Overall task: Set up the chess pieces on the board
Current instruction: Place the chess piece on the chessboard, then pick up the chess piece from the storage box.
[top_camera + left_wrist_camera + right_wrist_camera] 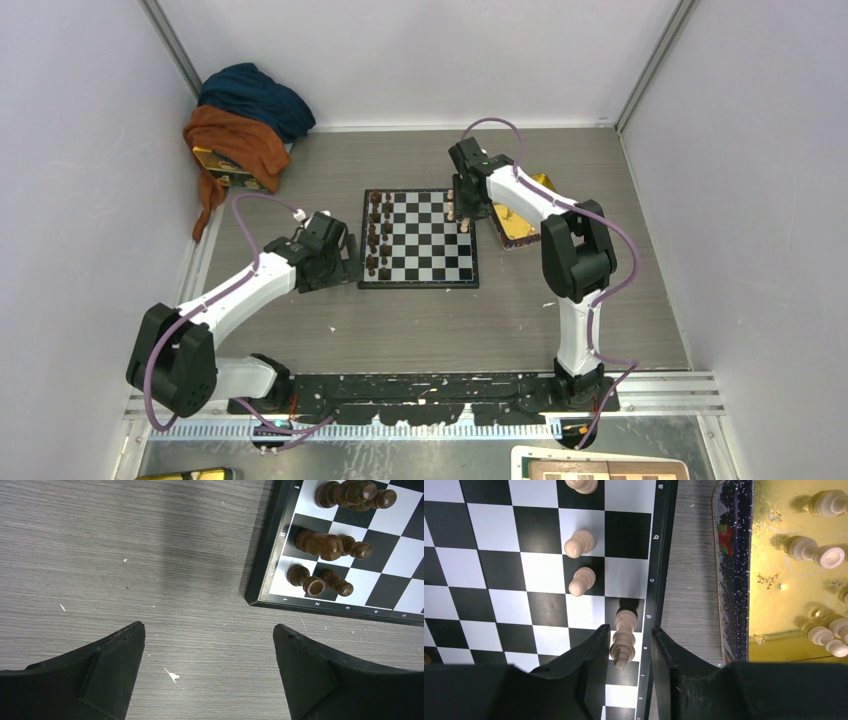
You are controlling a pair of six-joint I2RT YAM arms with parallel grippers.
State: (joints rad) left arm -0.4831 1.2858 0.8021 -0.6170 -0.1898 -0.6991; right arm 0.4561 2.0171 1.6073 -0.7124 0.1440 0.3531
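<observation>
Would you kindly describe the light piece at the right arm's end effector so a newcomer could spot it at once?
Find the chessboard, then its lettered edge nearest the yellow tray. In that edge row, one light-tan piece stands between the fingers of the right end effector. It is taller and more ridged than the round-headed pawns in the next row.

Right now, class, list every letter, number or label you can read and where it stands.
"a", "b", "c", "d", "e": edge of the board, right wrist view.
"1", "2", "3", "4", "5": edge of the board, left wrist view.
Red mark on the yellow tray wall: unreadable.
</observation>
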